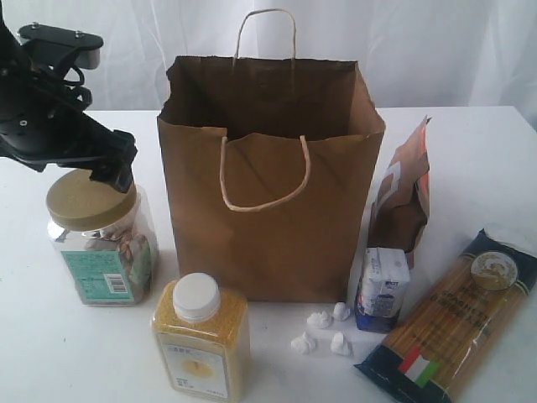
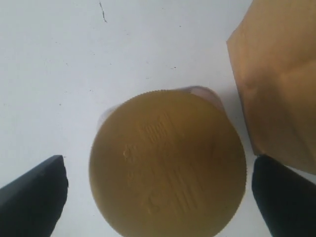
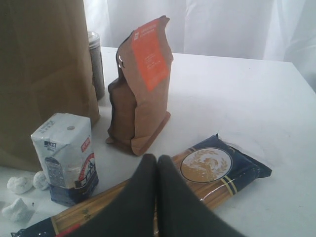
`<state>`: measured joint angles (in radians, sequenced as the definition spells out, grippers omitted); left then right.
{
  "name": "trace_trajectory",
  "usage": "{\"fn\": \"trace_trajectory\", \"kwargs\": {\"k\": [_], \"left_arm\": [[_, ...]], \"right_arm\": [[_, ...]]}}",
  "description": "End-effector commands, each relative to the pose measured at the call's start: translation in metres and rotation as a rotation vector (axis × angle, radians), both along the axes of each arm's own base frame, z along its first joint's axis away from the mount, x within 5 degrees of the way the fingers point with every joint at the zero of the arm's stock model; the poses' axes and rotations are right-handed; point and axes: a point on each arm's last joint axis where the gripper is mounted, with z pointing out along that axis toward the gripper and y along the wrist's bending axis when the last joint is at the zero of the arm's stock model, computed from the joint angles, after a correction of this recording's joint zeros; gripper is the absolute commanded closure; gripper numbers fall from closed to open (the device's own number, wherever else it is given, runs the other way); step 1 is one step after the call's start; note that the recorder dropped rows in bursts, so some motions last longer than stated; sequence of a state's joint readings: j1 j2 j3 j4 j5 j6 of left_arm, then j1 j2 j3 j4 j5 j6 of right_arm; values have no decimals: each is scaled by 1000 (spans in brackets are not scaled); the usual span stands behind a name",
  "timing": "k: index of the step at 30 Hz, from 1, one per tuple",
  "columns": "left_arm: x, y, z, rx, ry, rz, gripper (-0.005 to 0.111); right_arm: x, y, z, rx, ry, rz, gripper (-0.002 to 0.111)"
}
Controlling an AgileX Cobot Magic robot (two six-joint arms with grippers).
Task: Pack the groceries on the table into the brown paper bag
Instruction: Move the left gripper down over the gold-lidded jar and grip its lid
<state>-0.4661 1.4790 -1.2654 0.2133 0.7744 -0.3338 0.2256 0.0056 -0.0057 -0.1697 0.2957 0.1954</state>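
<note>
Left gripper (image 2: 160,163), jaws wide apart and empty, stands directly above the upright clear gold-lidded jar (image 1: 102,243), lid centred between them.

Jar (image 1: 101,252) stands left of the bag (image 1: 268,243), bottle (image 1: 201,353) before it; pouch (image 1: 403,197), carton (image 1: 383,285), spaghetti packet (image 1: 453,327) right.

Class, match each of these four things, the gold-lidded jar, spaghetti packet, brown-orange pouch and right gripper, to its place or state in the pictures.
1 gold-lidded jar
2 spaghetti packet
3 brown-orange pouch
4 right gripper

A shut, holding nothing
B lying flat on the table
C below the open left gripper
D standing beside the brown paper bag

Pairs: 1-C, 2-B, 3-D, 4-A
</note>
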Motion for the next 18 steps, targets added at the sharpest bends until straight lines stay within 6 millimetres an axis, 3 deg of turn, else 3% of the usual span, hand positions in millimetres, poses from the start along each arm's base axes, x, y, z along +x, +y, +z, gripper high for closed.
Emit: {"fn": "trace_trajectory", "kwargs": {"k": [1, 18], "left_arm": [[1, 1, -7, 0, 53, 25, 5], [16, -2, -26, 1, 85, 40, 5]], "right_arm": [[0, 0, -1, -2, -6, -6, 108], [0, 0, -1, -2, -6, -6, 108]]}}
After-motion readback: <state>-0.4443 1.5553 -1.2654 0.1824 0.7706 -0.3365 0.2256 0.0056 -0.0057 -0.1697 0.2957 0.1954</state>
